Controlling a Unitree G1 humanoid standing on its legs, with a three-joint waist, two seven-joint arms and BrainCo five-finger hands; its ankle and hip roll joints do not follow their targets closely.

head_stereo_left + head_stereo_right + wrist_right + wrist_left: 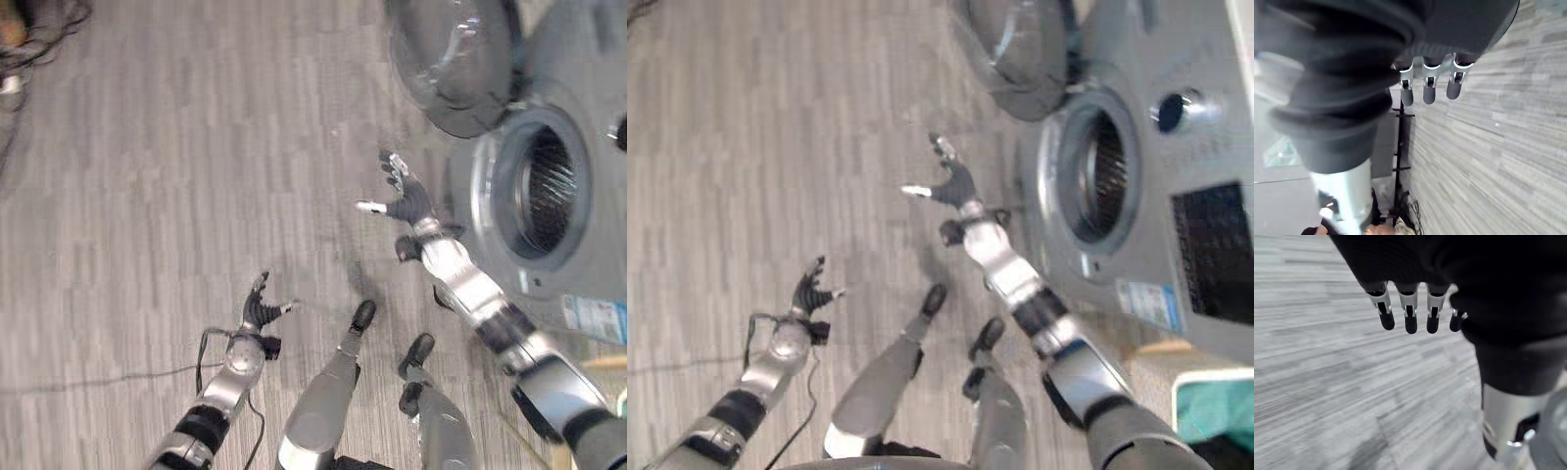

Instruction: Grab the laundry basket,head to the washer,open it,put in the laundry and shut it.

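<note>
Both hands empty, fingers spread: right hand (409, 203) near open washer (549, 196), left hand (261, 311) well apart.

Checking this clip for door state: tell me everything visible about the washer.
The washer is a grey front-loader standing at the robot's right on grey floor. Its round door with a clear window is swung fully open, baring a chrome-ringed opening and a dark perforated drum. A dark knob, a dark panel and a sticker sit on its front. The open right hand hovers beside the opening, not touching.
</note>
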